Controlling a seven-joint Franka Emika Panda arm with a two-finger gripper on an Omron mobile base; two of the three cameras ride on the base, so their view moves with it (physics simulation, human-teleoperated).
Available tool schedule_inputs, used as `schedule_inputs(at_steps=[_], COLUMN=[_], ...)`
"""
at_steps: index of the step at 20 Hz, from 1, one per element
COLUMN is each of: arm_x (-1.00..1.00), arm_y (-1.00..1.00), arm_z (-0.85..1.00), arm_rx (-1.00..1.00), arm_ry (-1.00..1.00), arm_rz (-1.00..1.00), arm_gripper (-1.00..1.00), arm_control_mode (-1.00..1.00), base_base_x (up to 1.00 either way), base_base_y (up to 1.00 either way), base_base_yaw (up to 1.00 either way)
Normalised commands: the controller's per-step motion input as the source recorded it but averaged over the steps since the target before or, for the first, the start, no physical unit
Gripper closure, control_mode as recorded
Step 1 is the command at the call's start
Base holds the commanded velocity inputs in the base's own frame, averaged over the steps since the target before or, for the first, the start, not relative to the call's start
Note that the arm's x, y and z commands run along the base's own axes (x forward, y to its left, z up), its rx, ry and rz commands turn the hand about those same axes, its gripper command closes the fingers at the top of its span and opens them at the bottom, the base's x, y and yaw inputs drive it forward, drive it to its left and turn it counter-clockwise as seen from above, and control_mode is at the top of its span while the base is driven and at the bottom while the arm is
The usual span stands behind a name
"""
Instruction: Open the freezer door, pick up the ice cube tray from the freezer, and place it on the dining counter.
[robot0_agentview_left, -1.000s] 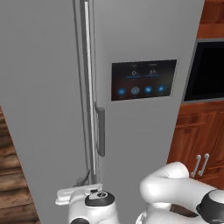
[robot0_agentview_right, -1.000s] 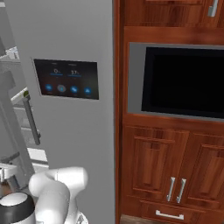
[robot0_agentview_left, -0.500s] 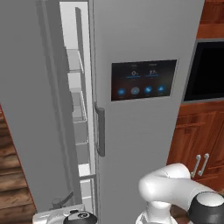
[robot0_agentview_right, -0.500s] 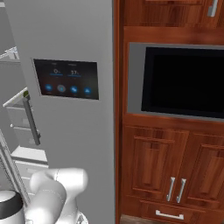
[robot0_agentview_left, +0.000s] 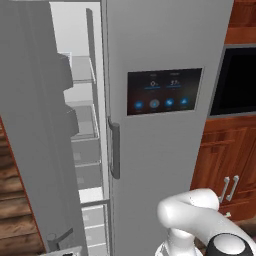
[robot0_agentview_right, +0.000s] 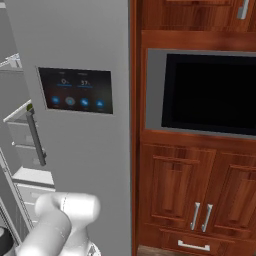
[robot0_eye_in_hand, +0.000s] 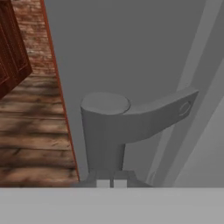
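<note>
1. the freezer door (robot0_agentview_left: 35, 125) stands swung open, baring the freezer (robot0_agentview_left: 82, 150) shelves.
2. the gripper (robot0_eye_in_hand: 111, 183) sits with jaws together right at the door's bar handle (robot0_eye_in_hand: 109, 131).

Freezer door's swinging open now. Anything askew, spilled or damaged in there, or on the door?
Nothing stands out. The freezer door stands open, its bins level, and its bar handle looks intact, right in front of the gripper. The freezer shelves and drawers sit straight, with no spill. I can't pick out the ice cube tray from these views.
</note>
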Motion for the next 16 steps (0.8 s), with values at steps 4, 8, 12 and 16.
schedule_inputs(at_steps=[4,8,12,16], arm_x=[0.00,0.00,0.00,-0.30], arm_y=[0.00,0.00,0.00,0.01], arm_z=[0.00,0.00,0.00,0.46], arm_rx=[0.00,0.00,0.00,-0.01], arm_ry=[0.00,0.00,0.00,-0.09], arm_rz=[0.00,0.00,0.00,0.04], arm_gripper=[-1.00,-1.00,-1.00,-1.00], arm_control_mode=[-1.00,-1.00,-1.00,-1.00], base_base_x=[0.00,0.00,0.00,0.00], base_base_y=[0.00,0.00,0.00,0.00], base_base_yaw=[0.00,0.00,0.00,0.00])
